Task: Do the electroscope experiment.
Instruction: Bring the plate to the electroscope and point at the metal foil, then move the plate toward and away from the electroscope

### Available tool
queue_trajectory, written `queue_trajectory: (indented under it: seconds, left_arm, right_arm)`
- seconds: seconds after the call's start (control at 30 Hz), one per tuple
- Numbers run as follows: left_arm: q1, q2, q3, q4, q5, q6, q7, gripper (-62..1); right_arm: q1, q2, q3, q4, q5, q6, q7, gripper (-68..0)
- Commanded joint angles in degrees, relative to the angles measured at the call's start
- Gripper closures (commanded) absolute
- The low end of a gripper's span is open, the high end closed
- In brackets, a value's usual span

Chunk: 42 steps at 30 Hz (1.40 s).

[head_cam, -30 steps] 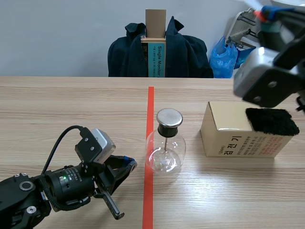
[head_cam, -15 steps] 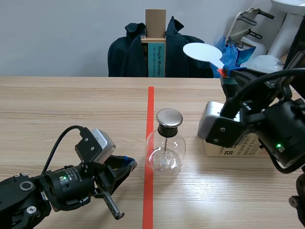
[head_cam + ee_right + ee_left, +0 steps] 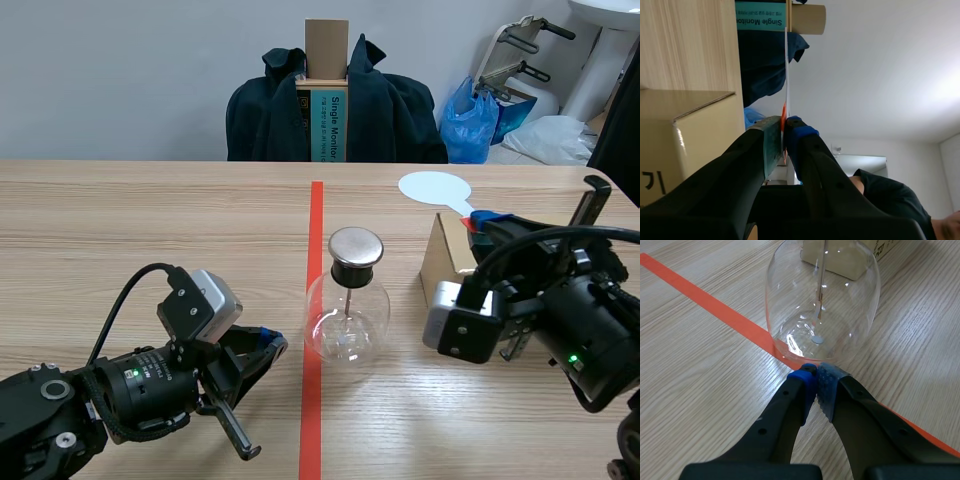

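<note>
Your glass flask [image 3: 346, 312] stands mid-table, the red tape line [image 3: 316, 215] touching its 9 o'clock side. Your left gripper [image 3: 266, 343] lies near its 8 o'clock, apart from it. At 3 o'clock, by the cardboard box [image 3: 446, 262], your right gripper [image 3: 481, 220] pinches a white paddle [image 3: 433, 187], disc toward 11 o'clock.

**Electroscope flask** [image 3: 346, 320]: clear, glossy glass with bright highlights. Its cap disc [image 3: 356, 245] is brushed grey metal on a matt black stopper [image 3: 352, 272], and a thin metal rod [image 3: 821, 290] hangs inside.
**Table** [image 3: 150, 220]: pale wood grain, smooth and matt.
**Box** [image 3: 447, 262], right of the flask: tan cardboard with a faint sheen.
**Paddle** [image 3: 434, 187]: smooth white plastic.
**Left gripper** [image 3: 815, 372]: matt black plastic fingers with soft dotted pads [image 3: 829, 385].
**Far side:** dark cloth jacket [image 3: 390, 110] and glossy blue plastic bag [image 3: 468, 120].
</note>
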State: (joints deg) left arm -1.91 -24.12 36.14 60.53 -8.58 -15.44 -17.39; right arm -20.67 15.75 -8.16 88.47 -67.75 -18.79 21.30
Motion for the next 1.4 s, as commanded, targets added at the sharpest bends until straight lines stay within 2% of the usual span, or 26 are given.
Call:
queue_trajectory:
  seconds: [0.0,0.27,0.5,1.1,1.37]
  left_arm:
    - [-0.3,0.3,0.0,1.6,-0.3,-0.1,-0.8,-2.6]
    - [-0.3,0.3,0.0,1.6,-0.3,-0.1,-0.8,-2.6]
    - [-0.3,0.3,0.0,1.6,-0.1,-0.1,-0.7,-2.6]
    - [-0.3,0.3,-0.1,1.6,-0.1,-0.1,-0.8,-2.6]
    - [-0.3,0.3,-0.1,1.6,-0.1,-0.1,-0.7,-2.6]
  right_arm:
    - [0.5,0.9,0.3,0.1,0.2,-0.7,-0.2,-0.8]
    - [0.5,1.0,0.4,-0.3,0.2,-0.7,0.0,-0.8]
    - [-0.3,1.2,1.2,-0.3,0.2,-1.4,3.9,-0.8]
    - [-3.5,1.2,1.5,-0.3,0.2,-10.4,15.5,-0.8]
    - [-4.1,1.2,1.5,-0.3,0.2,-10.6,19.5,-0.8]
